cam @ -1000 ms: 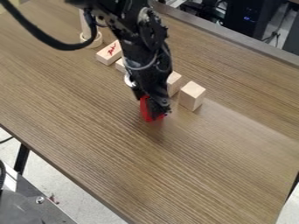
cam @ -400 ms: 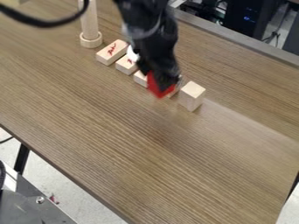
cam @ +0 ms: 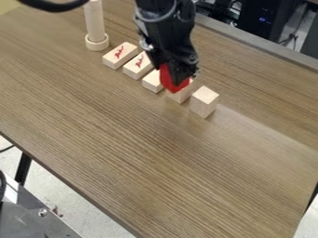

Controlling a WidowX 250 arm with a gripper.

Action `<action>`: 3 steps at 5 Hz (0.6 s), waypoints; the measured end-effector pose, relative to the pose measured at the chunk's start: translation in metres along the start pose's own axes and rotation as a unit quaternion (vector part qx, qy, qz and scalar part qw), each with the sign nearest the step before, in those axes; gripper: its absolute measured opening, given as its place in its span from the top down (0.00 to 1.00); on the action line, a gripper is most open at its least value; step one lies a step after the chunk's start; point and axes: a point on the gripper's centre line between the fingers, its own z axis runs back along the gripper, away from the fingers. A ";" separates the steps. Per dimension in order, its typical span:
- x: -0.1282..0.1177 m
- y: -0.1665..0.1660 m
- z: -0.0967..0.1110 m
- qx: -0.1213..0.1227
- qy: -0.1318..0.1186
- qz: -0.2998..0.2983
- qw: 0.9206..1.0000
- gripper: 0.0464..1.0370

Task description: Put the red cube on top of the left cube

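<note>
The black gripper [cam: 180, 76] hangs down from the top edge at upper centre, shut on the red cube [cam: 172, 82]. The red cube is held slightly tilted, in front of a row of light wooden blocks, and covers part of a wooden block [cam: 179, 95] just below it. Whether the two touch cannot be told. At the left end of the row lies a flat wooden block [cam: 119, 56] with red marks. A taller wooden block [cam: 204, 102] stands at the right end.
Between the ends of the row lie another marked block [cam: 138, 66] and two plain ones [cam: 152, 82]. A wooden post [cam: 95, 25] in a round base stands at upper left. The wooden table [cam: 155, 162] extends toward the bottom, with a raised ledge along its far side.
The gripper has lifted from the table in front of the row and moved up and slightly right in view, carrying the red cube. The wooden blocks it covered earlier now show.
</note>
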 end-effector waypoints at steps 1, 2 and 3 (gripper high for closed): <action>0.001 0.005 -0.015 0.010 0.012 0.016 1.000 0.50; 0.006 0.009 -0.022 0.016 0.014 0.035 0.999 0.50; 0.015 0.011 -0.019 0.014 0.003 0.046 0.999 0.50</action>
